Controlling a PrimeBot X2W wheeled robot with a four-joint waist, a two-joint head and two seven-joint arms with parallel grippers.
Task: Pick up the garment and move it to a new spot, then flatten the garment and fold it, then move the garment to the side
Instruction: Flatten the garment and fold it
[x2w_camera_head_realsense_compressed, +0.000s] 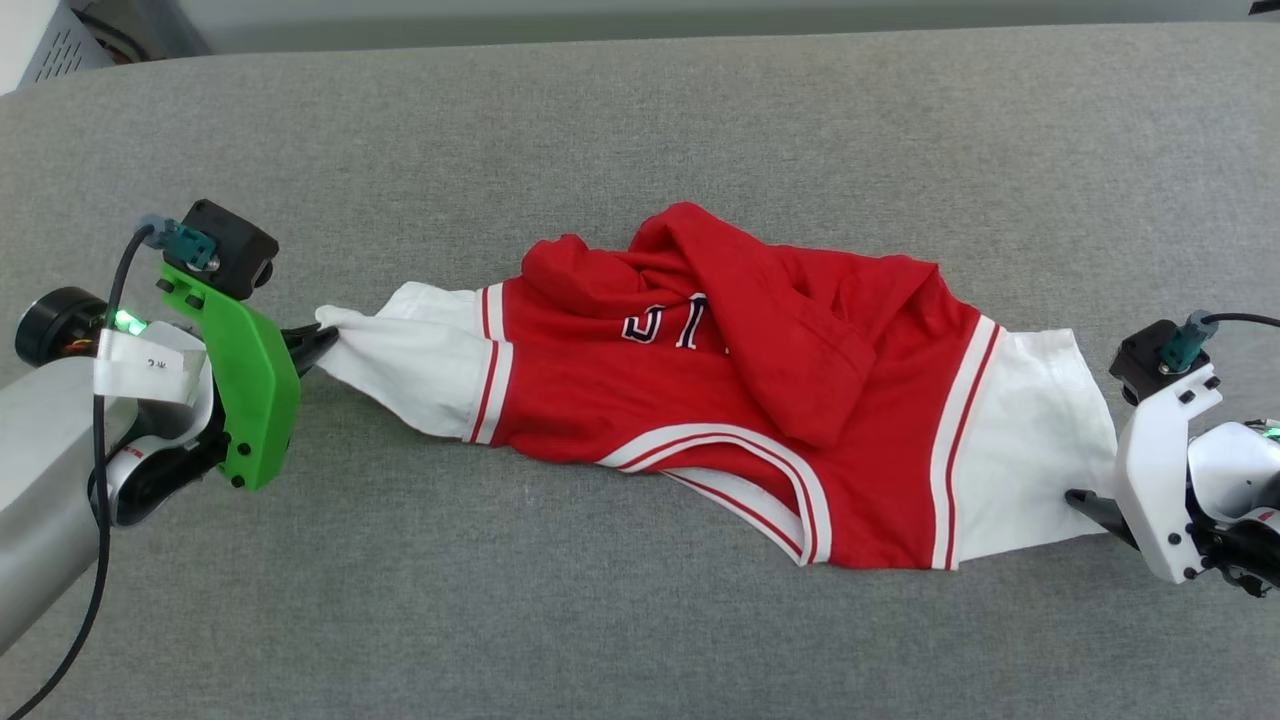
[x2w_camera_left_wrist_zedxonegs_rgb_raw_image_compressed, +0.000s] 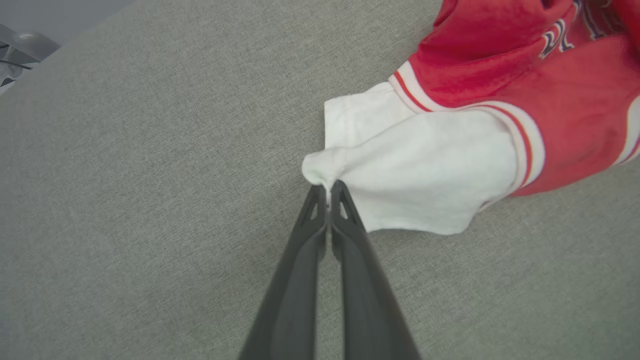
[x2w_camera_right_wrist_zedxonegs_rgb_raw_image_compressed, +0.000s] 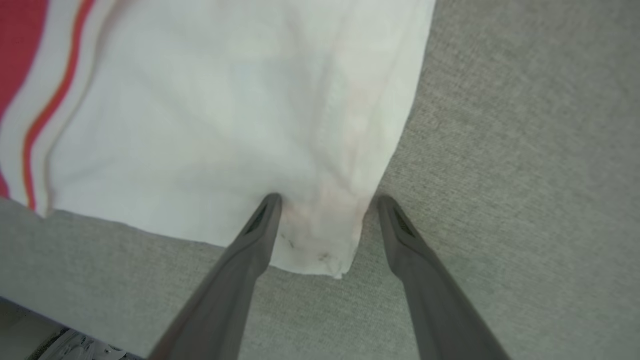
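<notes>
Shirt (x2w_camera_head_realsense_compressed: 740, 400): red with white short sleeves, lying crumpled and stretched left to right across the middle of the grey cloth-covered table (x2w_camera_head_realsense_compressed: 640, 120); red body bunched and folded over itself toward the far side.
Number print (x2w_camera_head_realsense_compressed: 665, 325): dark-edged white figures on the red, partly under a fold, not readable.
Striped band (x2w_camera_head_realsense_compressed: 745, 470): white and red, curving along the near edge of the red body.
Left sleeve (x2w_camera_head_realsense_compressed: 420, 365): white, drawn to a point at the left end of the shirt, red-and-white stripes at its seam.
Right sleeve (x2w_camera_head_realsense_compressed: 1040, 450): white, lying fairly flat at the right end, same stripes at its seam.
Left claw (x2w_camera_head_realsense_compressed: 325, 345): at the tip of the left sleeve, beside a green bracket (x2w_camera_head_realsense_compressed: 250, 390); from its own wrist, left claw (x2w_camera_left_wrist_zedxonegs_rgb_raw_image_compressed: 328, 187) pressed together on a small pinch of white cloth, well above the table.
Right claw (x2w_camera_head_realsense_compressed: 1082, 498): at the near right corner of the right sleeve, beside a white bracket (x2w_camera_head_realsense_compressed: 1160, 480); from its own wrist, right claw (x2w_camera_right_wrist_zedxonegs_rgb_raw_image_compressed: 328, 200) spread wide apart, one tip over the white cloth, the other just beside the sleeve's edge over bare table, the corner between them not pinched.
</notes>
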